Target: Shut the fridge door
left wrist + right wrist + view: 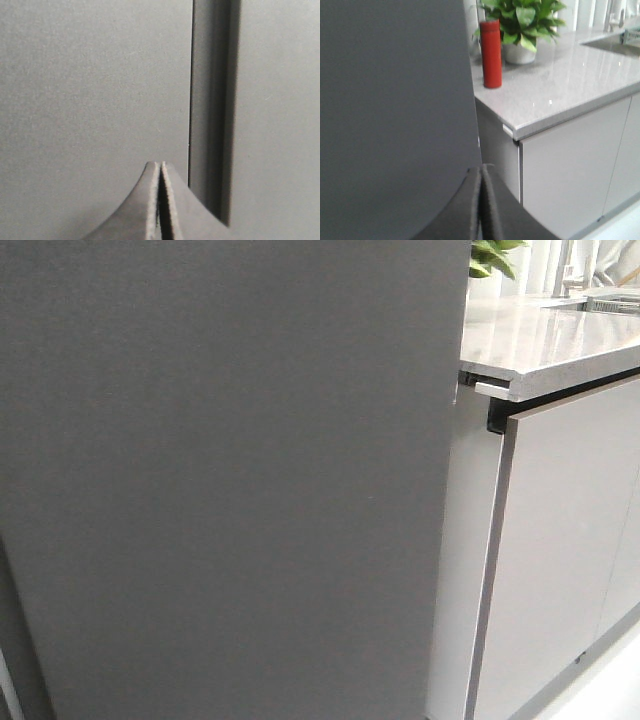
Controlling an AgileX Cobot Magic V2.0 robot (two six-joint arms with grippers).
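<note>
Two grippers, both with fingers pressed together and holding nothing: the left gripper (159, 172) and right gripper (481, 175) are each sitting close against the one dark grey fridge door (220, 480), which is filling the front view's left; beside it, one countertop (555, 85) is carrying one red bottle (491, 54) and one potted plant (520, 25)

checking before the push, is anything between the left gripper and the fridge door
Nothing visible. In the left wrist view the left gripper, fingers shut together, points straight at the fridge door with only bare panel ahead. Whether the tips already touch it cannot be told.
</note>
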